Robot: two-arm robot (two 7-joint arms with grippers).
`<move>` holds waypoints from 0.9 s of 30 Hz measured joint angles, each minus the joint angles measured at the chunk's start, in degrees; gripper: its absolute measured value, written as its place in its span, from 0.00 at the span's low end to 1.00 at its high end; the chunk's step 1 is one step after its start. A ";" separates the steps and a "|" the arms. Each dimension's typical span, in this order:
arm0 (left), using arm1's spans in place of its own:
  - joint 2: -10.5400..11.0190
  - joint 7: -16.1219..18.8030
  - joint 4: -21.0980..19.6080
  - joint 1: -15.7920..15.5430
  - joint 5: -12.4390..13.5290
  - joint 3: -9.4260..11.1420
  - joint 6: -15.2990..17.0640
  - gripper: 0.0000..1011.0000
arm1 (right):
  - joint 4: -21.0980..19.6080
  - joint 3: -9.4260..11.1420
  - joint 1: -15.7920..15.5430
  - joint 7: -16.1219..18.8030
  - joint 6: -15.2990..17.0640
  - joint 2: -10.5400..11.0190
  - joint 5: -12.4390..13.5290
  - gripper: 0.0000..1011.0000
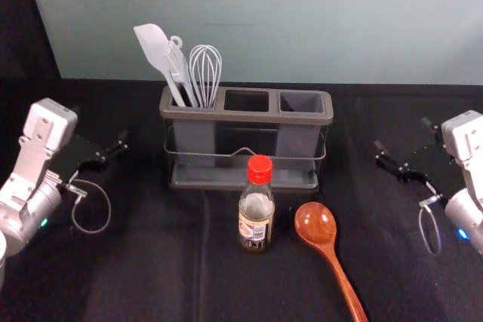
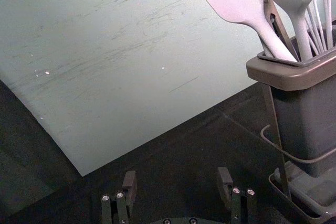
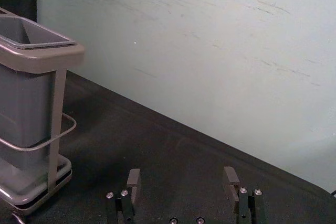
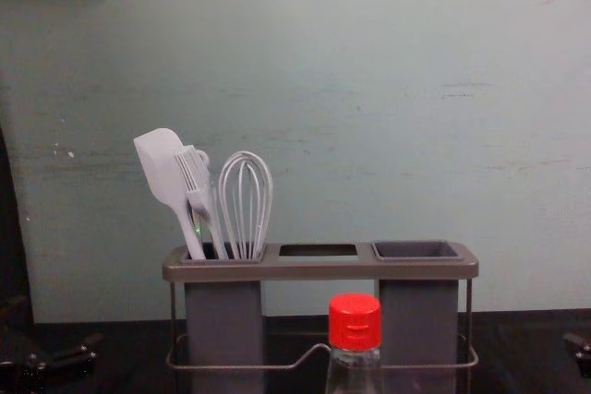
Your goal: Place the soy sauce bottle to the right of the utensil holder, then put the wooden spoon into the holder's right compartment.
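Note:
The soy sauce bottle point(image 1: 257, 213), red-capped, stands upright in front of the utensil holder point(image 1: 245, 117); its cap point(image 4: 355, 322) rises before the holder in the chest view. To the bottle's right lies the wooden spoon point(image 1: 317, 225), bowl toward the holder and handle toward the near edge. My left gripper point(image 1: 102, 153) is left of the holder, open and holding nothing; in its wrist view the left gripper point(image 2: 178, 187) has widely parted fingers. Right of the holder, my right gripper point(image 1: 407, 150) is open and empty too, as the right gripper point(image 3: 182, 187) in its wrist view confirms.
The holder's left compartment carries a white spatula point(image 1: 155, 49), a brush and a whisk point(image 1: 205, 73). Its right compartment point(image 1: 302, 102) is empty. A pale wall point(image 1: 302, 20) rises behind the black-covered table point(image 1: 166, 277).

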 joint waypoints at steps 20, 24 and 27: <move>0.00 0.00 0.00 0.00 0.00 0.00 0.00 0.99 | 0.00 0.00 0.00 0.00 0.00 0.00 0.00 0.99; 0.00 0.00 0.00 0.00 0.00 0.00 0.00 0.99 | 0.00 0.00 0.00 0.00 0.00 0.00 0.00 0.99; 0.00 0.00 0.00 0.00 0.00 0.00 0.00 0.99 | 0.00 0.00 0.00 0.00 0.00 0.00 0.00 0.99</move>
